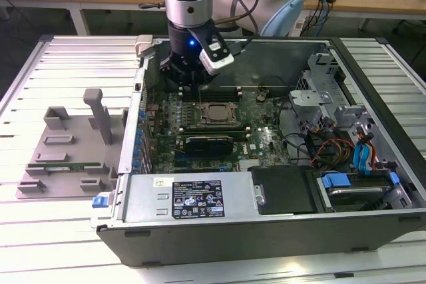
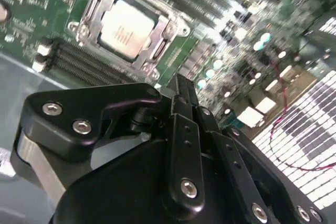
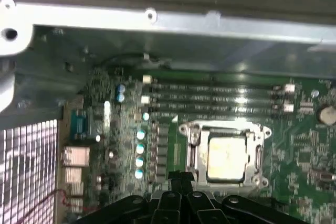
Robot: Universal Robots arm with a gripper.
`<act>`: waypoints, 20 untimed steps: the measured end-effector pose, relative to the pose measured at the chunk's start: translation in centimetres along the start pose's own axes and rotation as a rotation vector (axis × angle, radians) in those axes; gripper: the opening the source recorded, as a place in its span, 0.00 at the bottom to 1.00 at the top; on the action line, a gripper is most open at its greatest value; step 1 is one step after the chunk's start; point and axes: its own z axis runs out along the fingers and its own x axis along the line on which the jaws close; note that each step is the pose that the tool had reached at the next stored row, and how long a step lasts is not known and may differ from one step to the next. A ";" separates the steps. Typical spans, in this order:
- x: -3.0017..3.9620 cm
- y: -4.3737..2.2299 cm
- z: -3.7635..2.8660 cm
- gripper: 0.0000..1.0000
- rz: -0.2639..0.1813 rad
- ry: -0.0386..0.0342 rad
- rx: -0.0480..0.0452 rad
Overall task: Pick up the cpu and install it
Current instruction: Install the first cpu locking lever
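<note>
The cpu [image 1: 214,112] lies flat in its socket on the green motherboard [image 1: 266,139] inside the open computer case, silver top up, framed by the metal socket bracket. It appears in both wrist views, cpu [image 2: 126,29] and cpu [image 3: 227,156]. My gripper [image 1: 195,88] hangs just behind the socket toward the case's back wall, a little above the board. Its black fingers [image 2: 181,95] are pressed together with nothing between them. In the first wrist view the gripper [image 3: 181,178] tip sits beside the socket's edge, apart from the chip.
A black graphics card [image 1: 210,142] sits in front of the socket. Memory slots [image 3: 215,95] run behind it. Case walls [image 1: 200,201], a drive cage [image 1: 319,84] and cables [image 1: 333,147] crowd the exterior view's right. A grey fixture [image 1: 66,144] lies outside on the left.
</note>
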 end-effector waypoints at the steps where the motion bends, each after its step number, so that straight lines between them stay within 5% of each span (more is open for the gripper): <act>1: 0.00 -0.01 0.01 0.11 0.001 -0.0014 -0.0318; 4: 0.01 -0.03 0.02 0.11 0.002 -0.0023 -0.0524; 5: 0.02 -0.04 0.03 0.11 0.003 -0.0031 -0.0703; 6: 0.02 -0.04 0.04 0.11 0.004 -0.0035 -0.0785; 9: 0.02 -0.05 0.05 0.11 0.004 -0.0038 -0.0880; 11: 0.02 -0.06 0.10 0.11 0.006 -0.0054 -0.1224; 16: 0.15 -0.09 0.39 0.11 0.008 -0.0073 -0.1741; 19: 0.15 -0.09 0.52 0.11 0.009 -0.0076 -0.1941; 20: 0.15 -0.10 0.52 0.11 0.009 -0.0074 -0.1940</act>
